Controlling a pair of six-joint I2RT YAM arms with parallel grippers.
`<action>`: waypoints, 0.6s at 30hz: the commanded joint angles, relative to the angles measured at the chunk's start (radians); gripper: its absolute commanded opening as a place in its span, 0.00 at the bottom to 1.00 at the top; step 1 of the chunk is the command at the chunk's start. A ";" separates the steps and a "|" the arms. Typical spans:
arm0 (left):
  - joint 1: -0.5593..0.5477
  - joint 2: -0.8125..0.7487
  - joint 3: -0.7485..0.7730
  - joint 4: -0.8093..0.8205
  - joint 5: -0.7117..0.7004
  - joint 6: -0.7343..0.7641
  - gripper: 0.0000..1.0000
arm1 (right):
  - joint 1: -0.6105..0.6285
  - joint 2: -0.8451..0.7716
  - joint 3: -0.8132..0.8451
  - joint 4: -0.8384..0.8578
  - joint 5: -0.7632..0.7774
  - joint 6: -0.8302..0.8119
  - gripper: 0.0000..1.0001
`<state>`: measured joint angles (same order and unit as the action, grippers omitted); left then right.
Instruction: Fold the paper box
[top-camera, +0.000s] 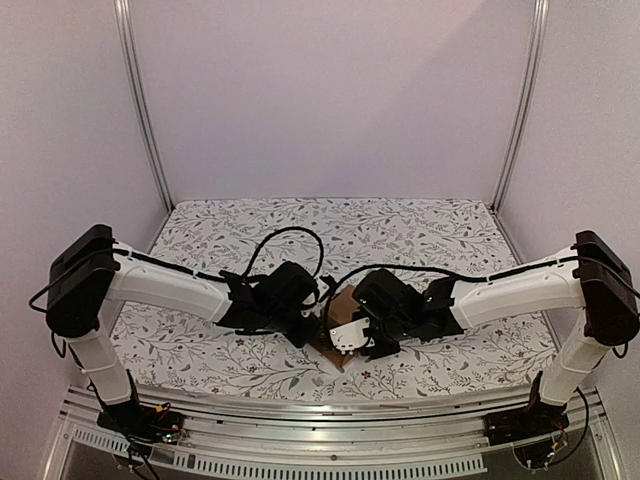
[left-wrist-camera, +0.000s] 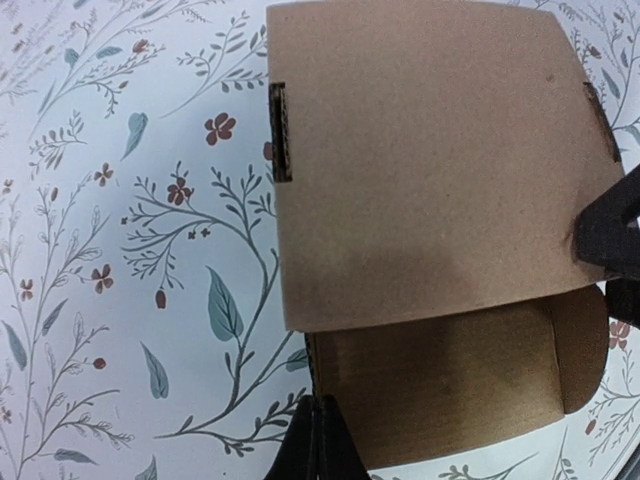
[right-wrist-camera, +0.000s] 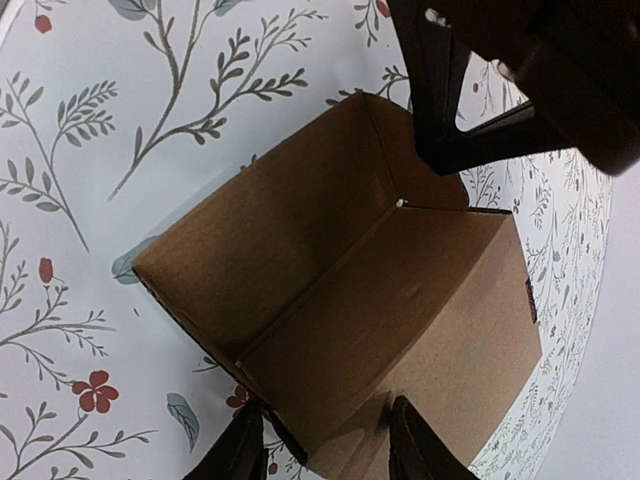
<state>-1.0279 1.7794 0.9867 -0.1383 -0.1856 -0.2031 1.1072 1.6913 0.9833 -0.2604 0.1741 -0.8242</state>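
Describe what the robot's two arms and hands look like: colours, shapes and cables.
Both arms match: the left arm and right arm each have smooth white tubular links with bulky black housings at the joints. Thin black cables loop above the wrists. The left hand and right hand have narrow black fingers. No markings show.

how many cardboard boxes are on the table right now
1. The paper box sits on the table, front centre. The left arm or right arm could hide another.
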 joint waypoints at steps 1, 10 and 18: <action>0.011 0.023 0.063 -0.070 0.018 -0.011 0.00 | 0.007 0.042 -0.007 -0.071 -0.022 0.001 0.40; 0.019 0.054 0.134 -0.155 0.038 -0.013 0.00 | 0.007 0.053 -0.005 -0.089 -0.030 -0.012 0.41; 0.033 0.081 0.188 -0.215 0.061 -0.019 0.00 | 0.006 0.054 -0.008 -0.105 -0.056 -0.023 0.42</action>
<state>-1.0103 1.8412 1.1351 -0.3260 -0.1631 -0.2134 1.1072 1.6981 0.9897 -0.2684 0.1734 -0.8433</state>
